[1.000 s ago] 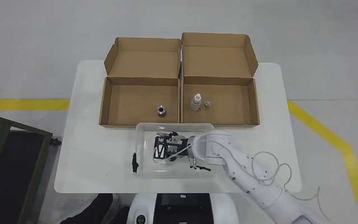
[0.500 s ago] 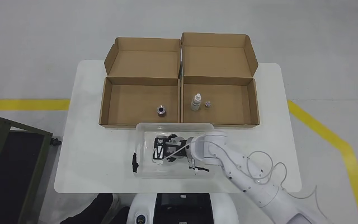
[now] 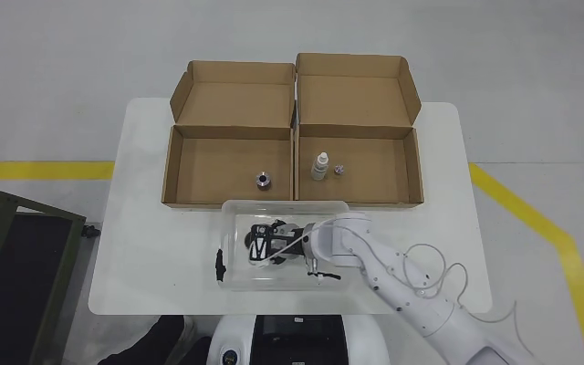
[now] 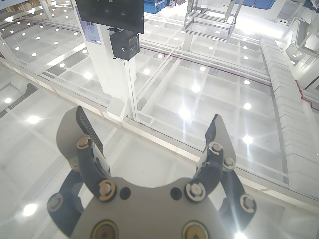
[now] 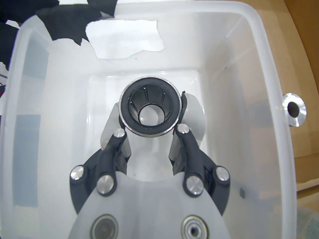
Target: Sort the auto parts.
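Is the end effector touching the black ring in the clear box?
Touching. The right wrist view shows the right end effector clamped against both sides of the black ring, with no gap.

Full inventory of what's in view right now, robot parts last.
table: 1, white, under everything
left box: 1, brown cardboard, open, far side of table
right box: 1, brown cardboard, open, beside left box
metal ring: 1, silver, in left box
bottle: 1, white, in right box
small metal part: 1, silver, beside bottle
bin: 1, clear plastic, in front of boxes
torn tape: 1, black, on bin rim
bearing: 1, black, silver-rimmed, inside bin
right gripper: fingers shut on bearing
left gripper: fingers open, facing ceiling
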